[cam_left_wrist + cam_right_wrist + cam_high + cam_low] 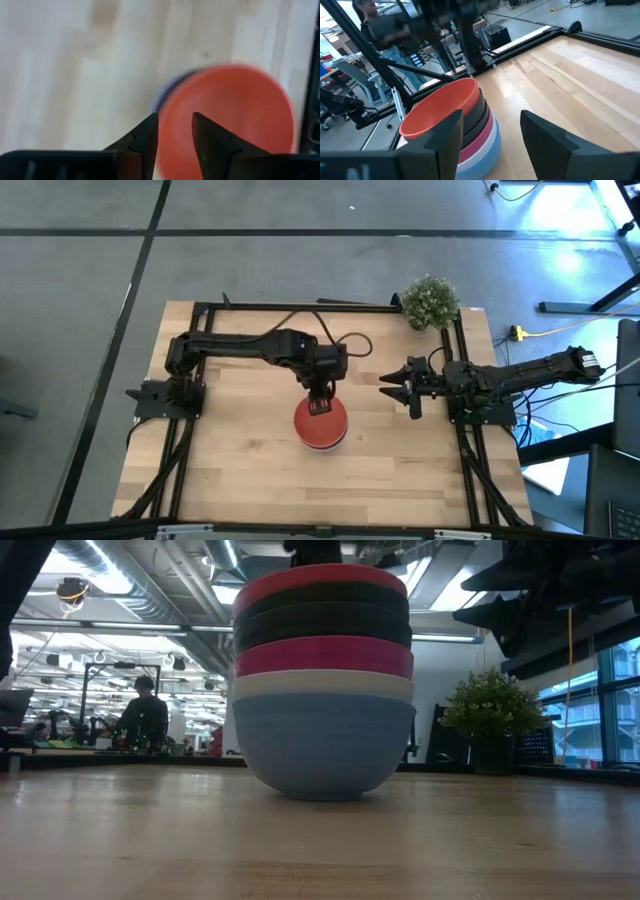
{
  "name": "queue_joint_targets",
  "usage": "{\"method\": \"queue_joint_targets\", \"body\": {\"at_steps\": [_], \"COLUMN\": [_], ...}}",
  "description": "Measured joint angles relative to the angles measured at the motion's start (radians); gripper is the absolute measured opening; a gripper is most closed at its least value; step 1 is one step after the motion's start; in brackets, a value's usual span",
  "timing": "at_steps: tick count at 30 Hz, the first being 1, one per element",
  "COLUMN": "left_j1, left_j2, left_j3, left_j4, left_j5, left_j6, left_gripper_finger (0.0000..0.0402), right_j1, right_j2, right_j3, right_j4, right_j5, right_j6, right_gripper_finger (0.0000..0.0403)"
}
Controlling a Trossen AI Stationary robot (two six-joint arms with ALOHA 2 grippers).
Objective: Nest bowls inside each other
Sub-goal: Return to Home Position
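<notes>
Wood table point(240, 470), corner plant point(431, 302), left pincer point(320, 408) over bowls point(326, 434)

Red bowl point(235, 115), lower right
Left gripper point(174, 116) at bottom centre — fingers parted — overlapping its rim; pale counter point(75, 65) elsewhere.

Bowl stack point(325, 432) directly beneath left claw point(320, 404). Bare desk point(240, 470) open all round it. Right claw point(386, 385) well aside, potted plant point(431, 302) beyond it.

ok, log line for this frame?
bowl stack: six nested, blue bowl lowest, red bowl top | left tool: open, above red bowl | right tool: open, parked at right edge
</notes>
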Motion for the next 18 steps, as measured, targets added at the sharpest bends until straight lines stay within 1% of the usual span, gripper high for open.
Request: {"method": "queue_joint_targets", "body": {"at_steps": [2, 9, 13, 18], "left_j1": [0.0, -0.004, -0.011, -0.014], "left_j2": [0.0, -0.017, -0.072, -0.197], "left_j3": [0.063, 0.266, 0.332, 0.341], "left_j4": [-0.045, -0.204, -0.196, -0.166], "left_j5": [-0.061, -0.332, -0.371, -0.447], "left_j6": [0.022, 0.083, 0.095, 0.079], "left_gripper_finger": [0.0113, 0.0114, 0.0114, 0.0114], "right_j1": [0.0, 0.0, 0.0, 0.0], "right_j2": [0.0, 0.0, -0.004, -0.011], "right_j3": [0.0, 0.0, 0.0, 0.0], "right_j4": [0.0, 0.005, 0.01, 0.009], "right_j5": [0.0, -0.018, -0.019, -0.019], "right_j6": [0.0, 0.001, 0.0, -0.004], "right_gripper_finger": [0.02, 0.02, 0.02, 0.02]}}
